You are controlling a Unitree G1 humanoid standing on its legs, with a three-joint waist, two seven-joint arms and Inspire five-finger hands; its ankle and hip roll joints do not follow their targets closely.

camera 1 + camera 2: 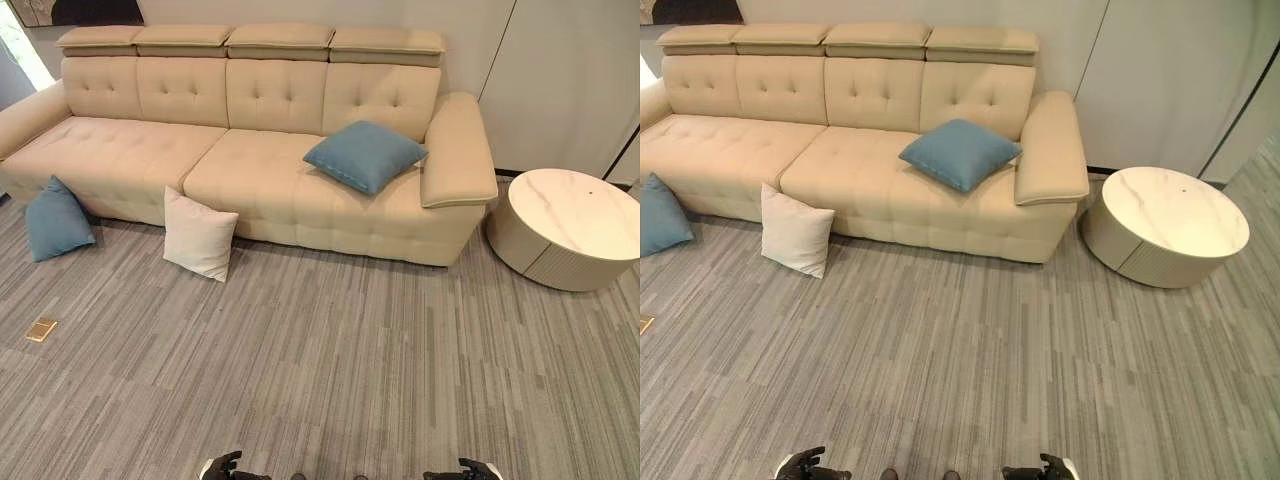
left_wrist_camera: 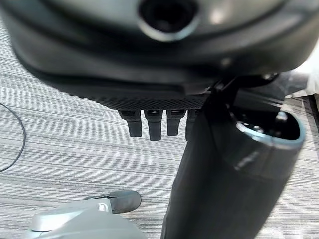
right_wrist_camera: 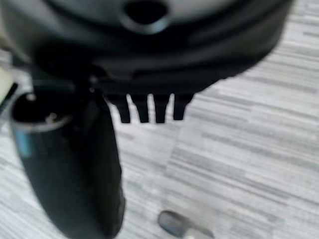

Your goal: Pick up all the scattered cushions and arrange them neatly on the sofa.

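Beige sofa [image 1: 240, 150] holds one blue cushion [image 1: 365, 155]; a white cushion [image 1: 199, 236] and second blue cushion [image 1: 57, 220] lean against its base, far beyond both hands' fingers [image 1: 228, 462].

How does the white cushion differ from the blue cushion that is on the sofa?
The white cushion stands on the floor, leaning against the sofa front; the blue cushion lies on the seat beside the armrest. One is off-white, the other blue. Both look square and soft.

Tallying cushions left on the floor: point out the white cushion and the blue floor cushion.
white cushion [image 1: 199, 235], left eye view, middle of its front face.
blue floor cushion [image 1: 57, 220], left eye view, middle of its front face.
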